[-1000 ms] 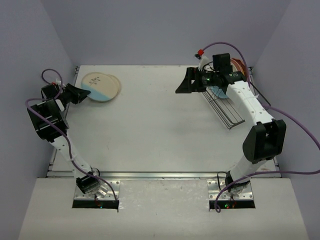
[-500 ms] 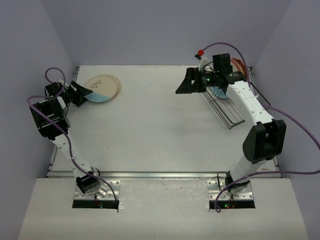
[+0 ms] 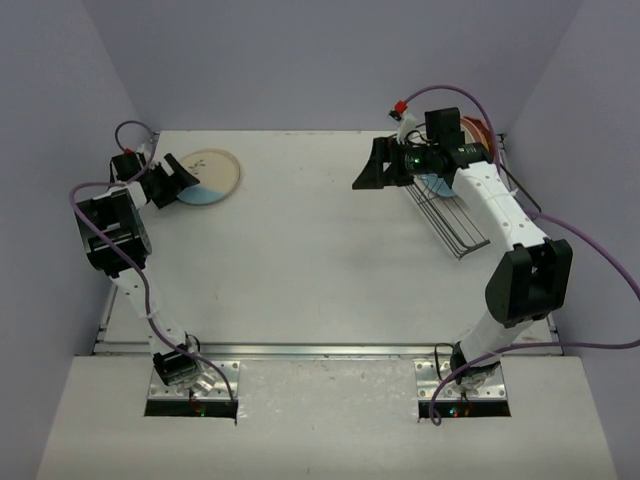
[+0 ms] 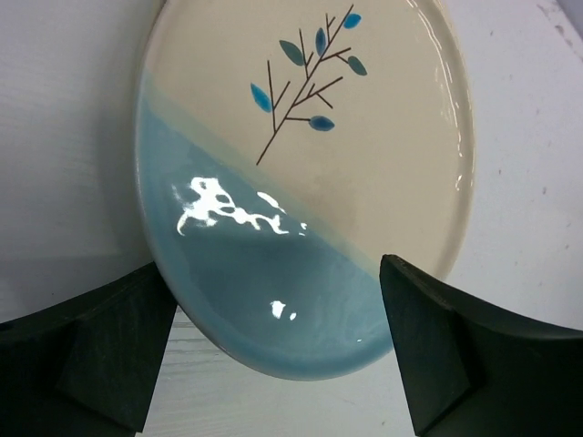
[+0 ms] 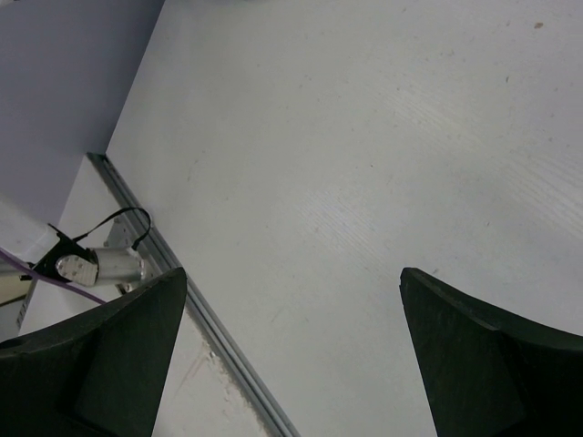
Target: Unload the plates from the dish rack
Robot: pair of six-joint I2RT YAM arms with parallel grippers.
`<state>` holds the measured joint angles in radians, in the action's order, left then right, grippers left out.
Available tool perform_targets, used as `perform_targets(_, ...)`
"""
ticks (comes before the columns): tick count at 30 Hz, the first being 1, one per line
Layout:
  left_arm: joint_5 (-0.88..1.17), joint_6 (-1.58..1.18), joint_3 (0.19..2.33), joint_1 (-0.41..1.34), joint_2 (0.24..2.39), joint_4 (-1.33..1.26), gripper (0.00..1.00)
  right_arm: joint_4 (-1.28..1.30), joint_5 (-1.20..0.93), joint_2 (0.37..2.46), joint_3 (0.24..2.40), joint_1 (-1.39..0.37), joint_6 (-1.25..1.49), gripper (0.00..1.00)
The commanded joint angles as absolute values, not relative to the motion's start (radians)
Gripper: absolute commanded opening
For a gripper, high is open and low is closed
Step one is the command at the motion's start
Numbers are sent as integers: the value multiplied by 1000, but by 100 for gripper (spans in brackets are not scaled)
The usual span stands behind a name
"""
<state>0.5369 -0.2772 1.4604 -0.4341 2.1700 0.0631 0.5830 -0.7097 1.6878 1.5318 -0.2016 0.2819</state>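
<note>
Much of the dish rack [image 3: 458, 222] at the far right of the table [image 3: 320, 260] is hidden from us. The right arm [image 3: 490, 200] crosses over it in the top view, and only its near wire bars show clearly. Behind the wrist we make out an orange-and-pink rim [image 3: 481, 131] standing in the rack, and a scrap of light blue [image 3: 434, 186] under the forearm. How many plates stand there we cannot tell. Neither wrist view shows the rack.

The cream and light-blue plate [image 3: 210, 170] lies on top of another plate in the far left corner, well apart from the rack. In the left wrist view its far rim is cut off by the top of the picture, while its twig drawing [image 4: 305, 77] with blue leaves is plain.

The left claw [image 3: 176, 181] is spread wide and sits low at the near-left rim of that plate. In its own view the blue part of the plate lies between the two fingers [image 4: 109, 355]. We cannot tell whether either finger touches the rim, and nothing is pinched.

The right claw [image 3: 372, 166] hangs over bare table just left of the rack, its fingers fully apart with nothing between them. Its camera shows only the table, a metal rail [image 5: 209, 328] along the table's edge, and beyond that a small metal part [image 5: 96, 266] with a black cable, which we cannot identify.
</note>
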Motion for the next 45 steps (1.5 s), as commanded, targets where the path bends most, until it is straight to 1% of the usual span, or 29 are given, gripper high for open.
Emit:
perform_targets(1,463,-187,1541,-385,2109,98,87,583,-685,1642,1554,-204,251,99)
perform_targets(7,370,-144,1551,-352,2086,125,88,608,-650,1631,1549,-204,219,99)
perform_targets(12,237,-117,1495,-351,2018,129,89,605,-469,1605,1539,-204,172,99)
perform_targets(16,143,-45,1357,-342,1856,43,91,584,-249,1588,1529,-201,105,99)
perform_targets(17,128,-19,1331,-341,1821,41,91,574,-242,1588,1528,-200,88,99)
perform_targets(18,108,31,1286,-321,1755,17,92,558,-161,1591,1528,-187,56,99)
perform_targets(20,129,72,1237,-313,1671,15,91,554,-125,1608,1558,-164,31,96)
perform_targets(23,178,118,1166,-279,1542,17,90,557,-118,1669,1612,-72,22,84)
perform_targets(24,182,132,1142,-262,1529,17,90,557,-119,1676,1628,-51,15,81)
perform_targets(27,185,175,1044,-183,1399,17,90,557,-124,1739,1682,17,-55,71)
perform_targets(32,164,156,969,-60,1293,36,90,562,-140,1826,1753,99,-134,68)
perform_targets(38,241,57,977,-11,1281,75,90,561,-147,1895,1795,143,-152,66)
perform_targets(45,232,57,996,15,1286,83,90,560,-127,1952,1847,155,-170,66)
